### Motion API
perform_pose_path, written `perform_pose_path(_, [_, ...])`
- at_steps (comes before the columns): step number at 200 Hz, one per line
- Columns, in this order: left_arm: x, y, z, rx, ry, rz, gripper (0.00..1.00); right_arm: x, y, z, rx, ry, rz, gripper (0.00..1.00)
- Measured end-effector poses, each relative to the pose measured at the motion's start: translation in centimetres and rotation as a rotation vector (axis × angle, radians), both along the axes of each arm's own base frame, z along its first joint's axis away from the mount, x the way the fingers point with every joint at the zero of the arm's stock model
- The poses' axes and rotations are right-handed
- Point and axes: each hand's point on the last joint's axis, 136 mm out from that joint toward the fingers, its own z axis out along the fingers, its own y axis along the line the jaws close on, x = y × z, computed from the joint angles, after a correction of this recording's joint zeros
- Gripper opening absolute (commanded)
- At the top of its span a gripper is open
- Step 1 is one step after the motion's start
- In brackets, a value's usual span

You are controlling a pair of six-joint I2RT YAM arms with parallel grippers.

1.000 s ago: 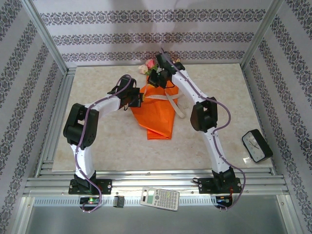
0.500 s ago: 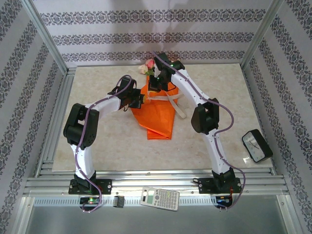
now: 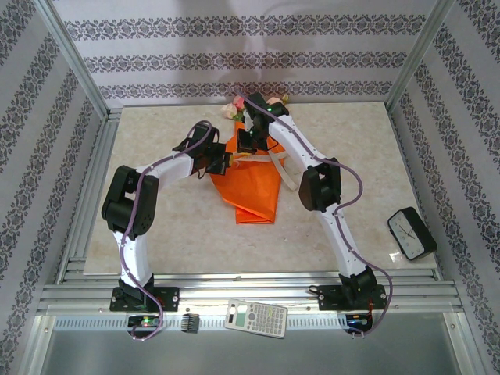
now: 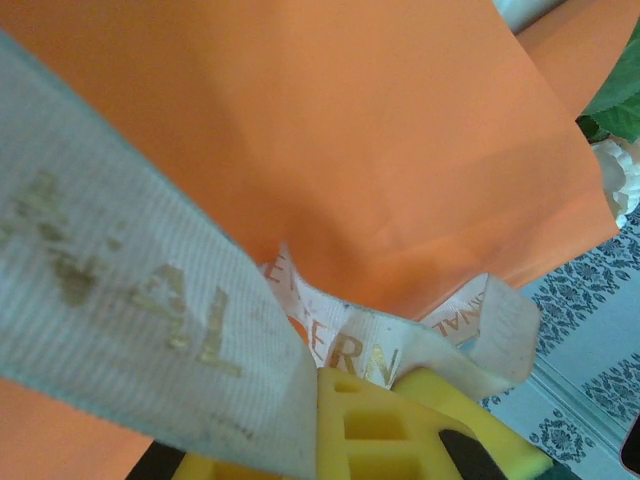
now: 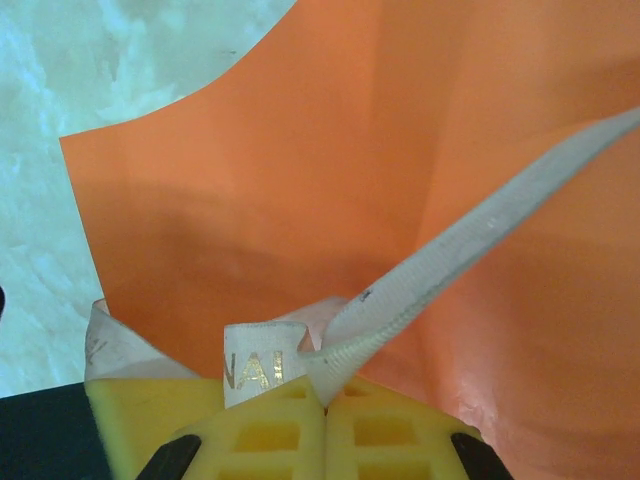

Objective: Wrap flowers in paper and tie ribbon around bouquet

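The bouquet (image 3: 251, 186) lies mid-table as an orange paper cone, its rose heads (image 3: 234, 108) at the far wide end. A flat whitish ribbon (image 3: 266, 156) with gold lettering crosses the cone, and one tail trails right toward the table (image 3: 290, 181). My left gripper (image 3: 222, 162) is at the cone's left edge, shut on the ribbon (image 4: 120, 290), its jaws (image 4: 312, 400) against the paper (image 4: 350, 150). My right gripper (image 3: 245, 144) hangs over the cone's upper part. Its yellow pads (image 5: 325, 392) pinch the ribbon (image 5: 470, 250) above the paper (image 5: 250, 200).
A black-framed clock (image 3: 412, 233) lies at the table's right edge. A calculator (image 3: 256, 319) rests on the near aluminium rail. Patterned walls and frame posts enclose the marble table (image 3: 156, 226). A green leaf (image 4: 620, 95) shows at the bouquet's mouth.
My right gripper has swung from the flower end toward the near side, down over the cone with the ribbon. The left arm has held still.
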Motion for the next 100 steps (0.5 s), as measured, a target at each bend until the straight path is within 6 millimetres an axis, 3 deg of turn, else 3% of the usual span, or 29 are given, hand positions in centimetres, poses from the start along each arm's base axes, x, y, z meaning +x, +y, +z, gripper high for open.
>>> perform_pose_path(42, [0.9,-0.2,1.2,0.009,-0.034,-0.015,0.04,0.1,-0.1,-0.2,-0.010,-0.010,0.010,0.00])
perform_pose_path(76, [1.9,-0.5,0.6,0.022,-0.035,-0.028,0.06,0.5,-0.6,-0.7,-0.046,-0.030,0.011,0.00])
perform_pose_path(100, [2.2,-0.6,-0.1,0.035,-0.023,-0.037,0.07,0.7,-0.5,-1.1,-0.049,-0.037,0.019,0.15])
